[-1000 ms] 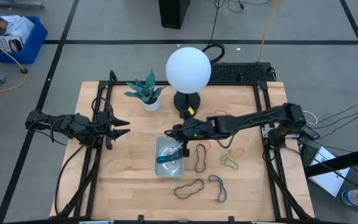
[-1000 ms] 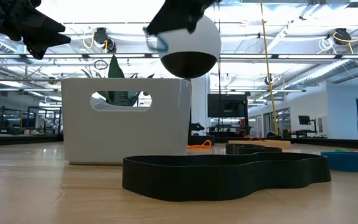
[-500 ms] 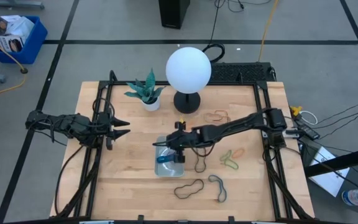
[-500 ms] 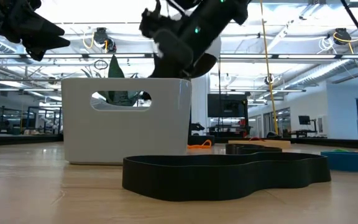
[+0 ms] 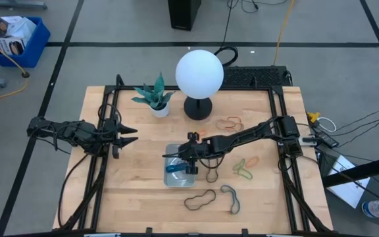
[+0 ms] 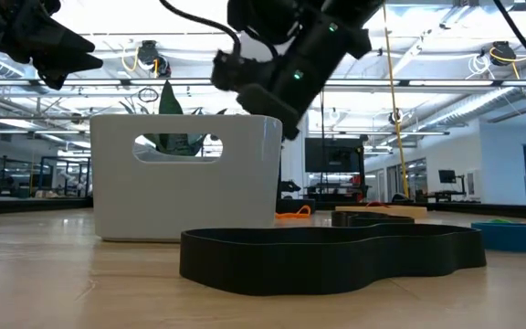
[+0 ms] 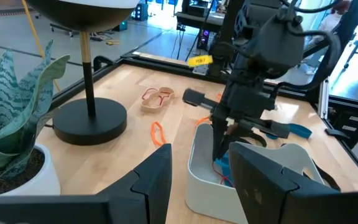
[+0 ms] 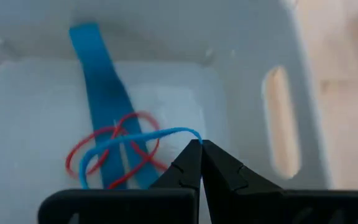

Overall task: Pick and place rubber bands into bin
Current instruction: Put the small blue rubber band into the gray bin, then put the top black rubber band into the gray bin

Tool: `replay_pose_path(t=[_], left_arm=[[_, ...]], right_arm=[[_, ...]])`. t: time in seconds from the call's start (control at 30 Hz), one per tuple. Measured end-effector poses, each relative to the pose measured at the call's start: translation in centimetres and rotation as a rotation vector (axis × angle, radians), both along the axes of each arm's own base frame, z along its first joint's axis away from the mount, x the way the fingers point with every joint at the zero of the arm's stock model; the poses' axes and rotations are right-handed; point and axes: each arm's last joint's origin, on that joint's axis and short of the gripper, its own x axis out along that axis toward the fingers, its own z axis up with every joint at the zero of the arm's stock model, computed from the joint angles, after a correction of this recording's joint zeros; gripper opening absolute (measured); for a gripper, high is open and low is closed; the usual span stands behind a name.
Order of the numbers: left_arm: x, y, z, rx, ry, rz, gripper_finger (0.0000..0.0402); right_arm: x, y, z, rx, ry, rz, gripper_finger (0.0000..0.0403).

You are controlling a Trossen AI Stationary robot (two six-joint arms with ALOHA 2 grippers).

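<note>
Bin: pale opaque white, holding a broad blue band, a thin light-blue band and a thin red band. Globe: white on a black base. Plant: green-and-pale striped leaves, white pot; table light wood.

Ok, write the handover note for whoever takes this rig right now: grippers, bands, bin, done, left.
Right gripper: shut on a thin blue rubber band, lowered inside the small white plastic bin.
Left gripper: open, waiting empty at the table's left edge.
Done: a wide blue band and a thin red band already lie in the bin.
Left: release the held blue band, then collect the loose ones on the wooden table: black loop, grey-blue loop, green loop, dark loop and the orange bands near the lamp base.
</note>
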Motion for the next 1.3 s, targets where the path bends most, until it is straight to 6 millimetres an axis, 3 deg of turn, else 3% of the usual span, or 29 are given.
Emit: replay_pose_path(t=[0.2,0.53,0.8,0.97,1.17,1.3], left_arm=[[0.0,0.0,0.0,0.002,0.0,0.0,0.0166],[0.0,0.0,0.0,0.002,0.0,0.0,0.0166],[0.0,0.0,0.0,0.004,0.0,0.0,0.0166],[0.0,0.0,0.0,0.004,0.001,-0.001,0.0166],[0.0,0.0,-0.1,0.007,0.011,-0.001,0.0166],[-0.1,0.0,-0.2,0.007,0.024,-0.001,0.0166]], right_arm=[[-1.1,0.1,-1.7,0.034,0.051,-0.01,0.0],[-1.0,0.3,-1.7,0.048,0.025,-0.016,0.0009],[-0.7,0.3,-1.5,0.048,-0.012,-0.008,0.004],[-0.7,0.3,-1.2,0.048,-0.018,-0.006,0.0088],[-1.4,0.1,1.4,0.037,-0.058,0.009,0.0154],[-2.7,-0.3,5.7,-0.003,-0.141,0.062,0.0177]])
